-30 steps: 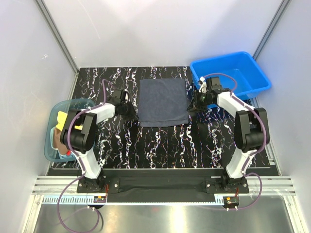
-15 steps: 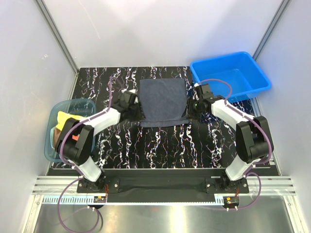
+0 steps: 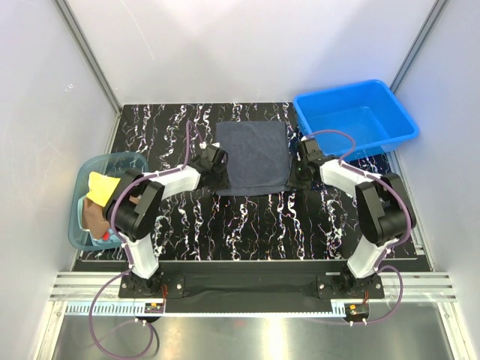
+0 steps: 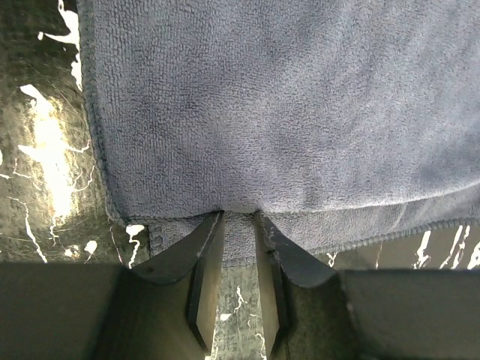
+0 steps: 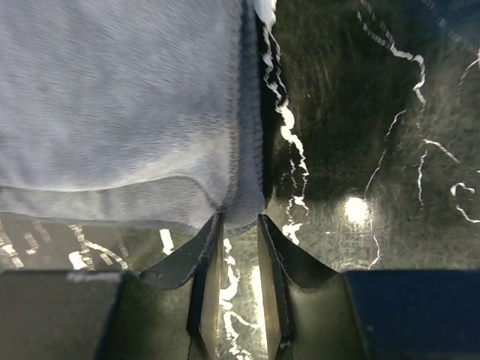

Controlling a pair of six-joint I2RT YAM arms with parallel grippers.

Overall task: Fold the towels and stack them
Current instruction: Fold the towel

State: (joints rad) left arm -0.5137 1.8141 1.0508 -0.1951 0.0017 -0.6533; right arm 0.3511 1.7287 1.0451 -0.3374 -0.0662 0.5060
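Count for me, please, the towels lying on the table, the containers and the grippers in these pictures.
Towels on the table: 1, the dark slate-blue towel
Containers: 2, the blue bin and the teal tub
Grippers: 2, the left gripper and the right gripper
Total: 5

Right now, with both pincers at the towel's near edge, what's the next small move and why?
Probably get a better hold of the near hem with both pincers. The left pincer and right pincer each appear slightly open at the near hem of the towel, which lies flat and already folded; a better hold would let them move the hem.
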